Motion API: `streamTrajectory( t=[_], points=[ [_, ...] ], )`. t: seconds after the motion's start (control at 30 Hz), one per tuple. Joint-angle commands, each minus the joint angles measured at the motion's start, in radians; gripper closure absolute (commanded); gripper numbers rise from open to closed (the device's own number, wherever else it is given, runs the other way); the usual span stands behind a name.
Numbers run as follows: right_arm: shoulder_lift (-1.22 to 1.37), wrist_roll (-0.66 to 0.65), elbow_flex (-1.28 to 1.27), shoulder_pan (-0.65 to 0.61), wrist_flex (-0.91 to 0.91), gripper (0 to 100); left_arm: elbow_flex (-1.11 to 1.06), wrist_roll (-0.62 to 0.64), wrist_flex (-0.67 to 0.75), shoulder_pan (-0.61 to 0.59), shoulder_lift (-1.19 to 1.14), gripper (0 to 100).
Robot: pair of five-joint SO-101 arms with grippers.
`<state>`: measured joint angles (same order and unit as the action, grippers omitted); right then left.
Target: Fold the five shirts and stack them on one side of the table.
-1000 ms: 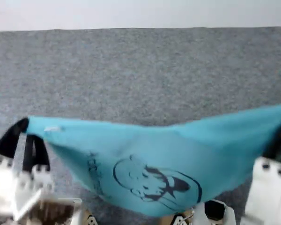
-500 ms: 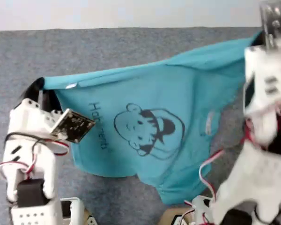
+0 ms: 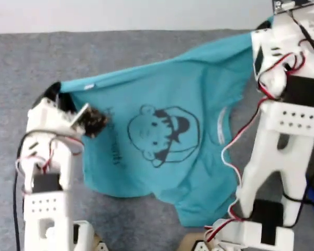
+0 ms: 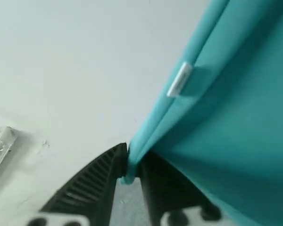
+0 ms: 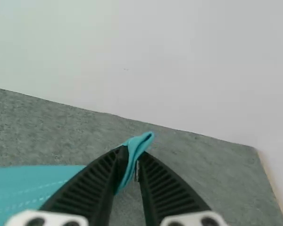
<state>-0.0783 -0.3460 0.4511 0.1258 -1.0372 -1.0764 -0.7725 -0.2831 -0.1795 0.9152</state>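
A teal shirt with a dark cartoon print hangs stretched between the two arms above the grey table. My left gripper pinches its left corner, and in the left wrist view the black fingers are shut on the teal shirt's hem near a small white tag. My right gripper holds the shirt's far right corner up high. From the right wrist camera, the right gripper is shut on a teal fold.
Grey felt covers the table, with a white wall behind. The table's right edge shows bare wood. The arm bases stand at the near edge.
Both arms have lowered and carried the shirt away from the near edge. The right arm sank farther than the left but is still higher, so the shirt now hangs slanted with its print facing the camera.
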Motion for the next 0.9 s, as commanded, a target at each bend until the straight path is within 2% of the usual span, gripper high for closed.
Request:
streamTrajectory(
  t=[0.0,0.23,0.47,0.7,0.87],
  points=[
    [0.03,0.009,0.009,-0.002,0.059,99.0,0.163,-0.006,0.054,-0.017,-0.219,99],
    [0.171,0.003,0.009,-0.007,0.199,99.0,0.515,-0.006,0.052,-0.017,-0.635,99],
    [0.323,-0.071,0.014,-0.019,0.392,99.0,0.797,-0.008,0.052,-0.017,-0.945,99],
    [0.406,-0.124,0.015,-0.033,0.526,99.0,1.012,-0.008,0.051,-0.015,-1.154,99],
    [0.412,-0.129,0.015,-0.031,0.582,99.0,1.098,-0.006,0.052,0.011,-1.197,99]
  ],
)
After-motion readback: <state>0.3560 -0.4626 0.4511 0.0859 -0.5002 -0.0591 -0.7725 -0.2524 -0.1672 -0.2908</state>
